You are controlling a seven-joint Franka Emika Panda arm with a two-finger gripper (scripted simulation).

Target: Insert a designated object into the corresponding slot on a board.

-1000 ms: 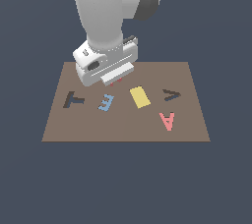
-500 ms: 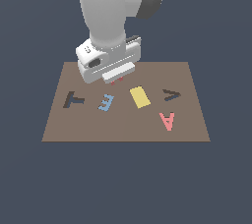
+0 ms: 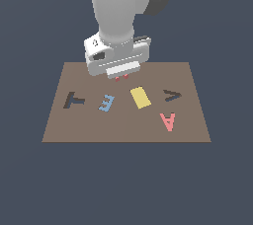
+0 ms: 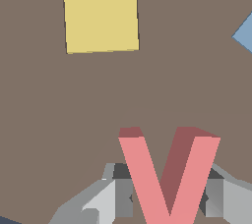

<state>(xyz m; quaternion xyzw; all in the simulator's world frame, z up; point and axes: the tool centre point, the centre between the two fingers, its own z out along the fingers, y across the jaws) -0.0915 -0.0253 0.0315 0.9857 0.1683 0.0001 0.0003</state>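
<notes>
Wrist view: pink V [image 4: 170, 179] betw claw [image 4: 167, 198] fingers, gripped.

On the board [image 3: 123, 130], the pincer [image 3: 121, 77] holds the V [image 4: 167, 179] above it, the block [image 3: 140, 97] just beside, slot [image 3: 171, 95] and A [image 3: 168, 121] farther off.

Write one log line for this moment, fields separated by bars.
pincer: shut on V | V: lifted above board | slot: empty
</notes>
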